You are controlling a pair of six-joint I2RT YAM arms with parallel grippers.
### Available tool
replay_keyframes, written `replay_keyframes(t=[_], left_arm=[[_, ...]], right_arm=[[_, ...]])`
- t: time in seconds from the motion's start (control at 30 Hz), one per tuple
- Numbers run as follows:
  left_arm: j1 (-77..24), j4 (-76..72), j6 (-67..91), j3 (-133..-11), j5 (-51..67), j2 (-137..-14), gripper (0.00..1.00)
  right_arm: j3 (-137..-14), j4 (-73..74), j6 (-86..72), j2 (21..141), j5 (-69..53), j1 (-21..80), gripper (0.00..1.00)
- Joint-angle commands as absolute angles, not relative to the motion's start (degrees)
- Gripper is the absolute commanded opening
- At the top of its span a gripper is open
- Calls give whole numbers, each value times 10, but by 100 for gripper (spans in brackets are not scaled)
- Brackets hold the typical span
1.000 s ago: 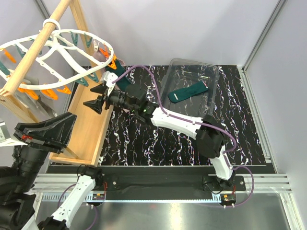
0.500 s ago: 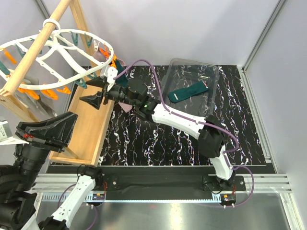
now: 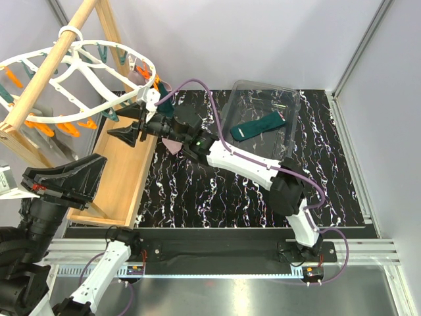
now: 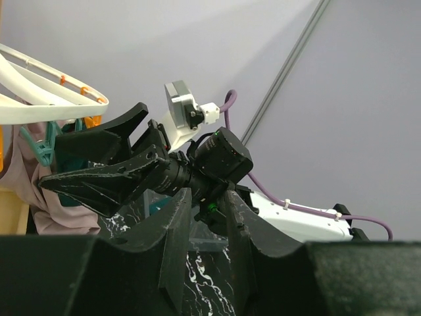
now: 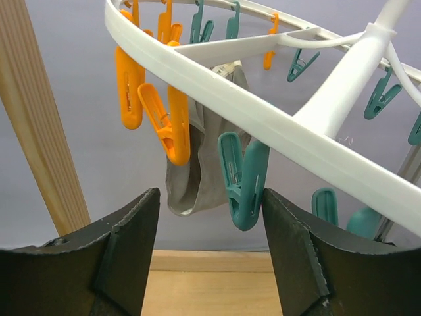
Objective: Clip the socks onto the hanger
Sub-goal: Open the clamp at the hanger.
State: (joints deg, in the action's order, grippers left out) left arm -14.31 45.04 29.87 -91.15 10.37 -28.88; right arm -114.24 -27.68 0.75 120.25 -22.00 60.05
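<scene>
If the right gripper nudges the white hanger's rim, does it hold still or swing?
Probably swings: the hanger seems to hang only by its hook over the wooden pole. Thin plastic rim, so likely light, maybe flexes. Pegs dangle and would likely jiggle.

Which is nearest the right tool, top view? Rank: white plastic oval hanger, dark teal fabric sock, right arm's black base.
1. White plastic oval hanger, beside right tool.
2. Dark teal fabric sock, inside clear box.
3. Right arm's black base, near edge.
</scene>
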Motion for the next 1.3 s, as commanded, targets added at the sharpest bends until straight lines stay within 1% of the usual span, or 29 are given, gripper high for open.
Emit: replay_keyframes(t=[0.0, 0.2, 0.37, 0.47, 0.53, 0.6, 0.67, 1.0, 1.1, 1.13, 1.17, 1.2, 1.23, 1.27], left_arm=[[-144, 429, 301, -925, 120, -292, 32], [-144, 429, 301, -927, 120, -293, 31], [-144, 431, 301, -925, 118, -292, 31], [-144, 430, 302, -920, 117, -290, 31], [-144, 429, 304, -918, 117, -289, 31], [-144, 428, 310, -913, 119, -289, 31], [-144, 424, 318, -911, 125, -290, 31], [-144, 423, 357, -909, 127, -310, 31], [-145, 438, 371, -917, 122, -323, 29], [-144, 443, 374, -921, 115, -328, 27], [-144, 447, 380, -922, 112, -333, 27], [-145, 452, 383, -922, 108, -334, 26], [-144, 453, 389, -921, 101, -336, 26], [-145, 454, 394, -917, 97, -337, 26]], right_arm=[[-1177, -289, -18, 1215, -223, 589, 70], [-1221, -280, -37, 1244, -236, 580, 66], [-1239, -275, -49, 1253, -250, 581, 56], [-1231, -279, -58, 1251, -258, 581, 51], [-1227, -283, -63, 1247, -259, 580, 50], [-1219, -289, -73, 1245, -263, 581, 44], [-1216, -294, -81, 1244, -265, 580, 42], [-1216, -298, -95, 1250, -264, 580, 38], [-1220, -291, -105, 1249, -254, 580, 31], [-1225, -280, -109, 1249, -251, 580, 20], [-1229, -273, -112, 1248, -248, 581, 17], [-1230, -269, -117, 1246, -239, 581, 16], [-1224, -267, -128, 1244, -235, 581, 13], [-1219, -269, -133, 1237, -231, 581, 12]])
